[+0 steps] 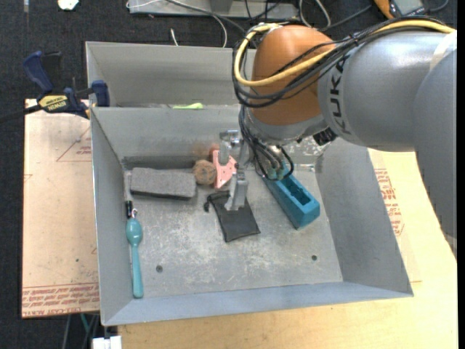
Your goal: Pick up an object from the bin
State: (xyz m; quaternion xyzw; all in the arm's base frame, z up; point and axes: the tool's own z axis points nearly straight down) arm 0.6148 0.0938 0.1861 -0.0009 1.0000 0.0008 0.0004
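The flat black piece lies right under my gripper, which seems to touch its top edge. I can't tell if the jaws are open or closed. It is so thin they might slide off it, or bump the pink thing just beside them.

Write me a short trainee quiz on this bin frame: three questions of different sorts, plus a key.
1. True or false: the teal brush lies near the left wall of the bin.
2. Fill in: the brown ball sits between the grey block and a ___ piece.
3. Which thing is the gripper over? A) teal brush B) grey block C) black flat piece

Key: 1 true; 2 pink, the pink piece; 3 C.
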